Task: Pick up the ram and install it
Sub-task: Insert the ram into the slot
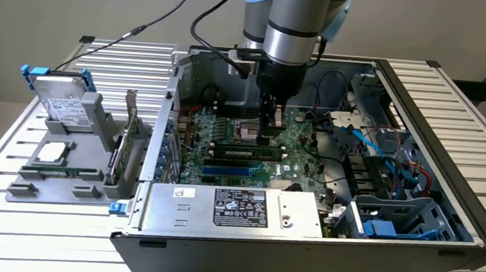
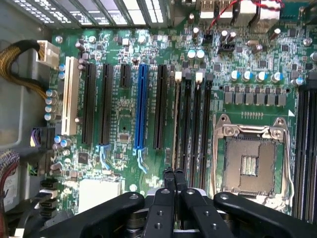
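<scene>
**Ram (image 1: 244, 152) in its slot, pincer (image 1: 267, 138) above it**

The ram (image 2: 177, 124) stands in a slot beside the empty processor socket (image 2: 247, 158). The pincer (image 2: 173, 179), fingers together, sits at its top edge; I cannot tell whether it pinches the stick. A crooked push could leave one end unseated or strain the board (image 2: 119, 44). The label (image 1: 240, 207) on the power box (image 1: 301, 220) is too small to read.

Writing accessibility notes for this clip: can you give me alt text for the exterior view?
A robot arm reaches into an open computer case, its gripper at one end of the green ram stick lying across the motherboard. At the exterior view's left, a grey holder carries a hard drive.
</scene>
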You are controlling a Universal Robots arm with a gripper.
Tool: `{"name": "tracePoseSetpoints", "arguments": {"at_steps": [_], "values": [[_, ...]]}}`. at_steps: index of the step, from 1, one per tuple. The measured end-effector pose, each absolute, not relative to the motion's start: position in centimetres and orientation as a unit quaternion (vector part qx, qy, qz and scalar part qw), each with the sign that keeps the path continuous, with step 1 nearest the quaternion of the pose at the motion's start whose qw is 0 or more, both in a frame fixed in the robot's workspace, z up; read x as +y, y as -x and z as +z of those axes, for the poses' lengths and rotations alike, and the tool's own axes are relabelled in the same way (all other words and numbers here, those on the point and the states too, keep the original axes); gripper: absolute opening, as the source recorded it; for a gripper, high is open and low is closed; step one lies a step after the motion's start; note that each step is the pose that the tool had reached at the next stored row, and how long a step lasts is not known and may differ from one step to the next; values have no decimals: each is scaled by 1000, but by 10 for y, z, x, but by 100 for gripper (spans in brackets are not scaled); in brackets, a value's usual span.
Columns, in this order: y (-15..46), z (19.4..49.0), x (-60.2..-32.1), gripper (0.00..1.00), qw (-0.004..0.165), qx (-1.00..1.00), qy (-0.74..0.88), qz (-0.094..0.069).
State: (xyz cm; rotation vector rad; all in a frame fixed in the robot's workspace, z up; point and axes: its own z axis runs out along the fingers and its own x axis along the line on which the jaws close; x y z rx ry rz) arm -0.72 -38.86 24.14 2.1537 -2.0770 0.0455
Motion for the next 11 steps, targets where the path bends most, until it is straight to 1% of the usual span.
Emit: {"name": "tracePoseSetpoints", "arguments": {"at_steps": [11], "values": [[0,230,-388,10,75,-692,-718,15]]}}
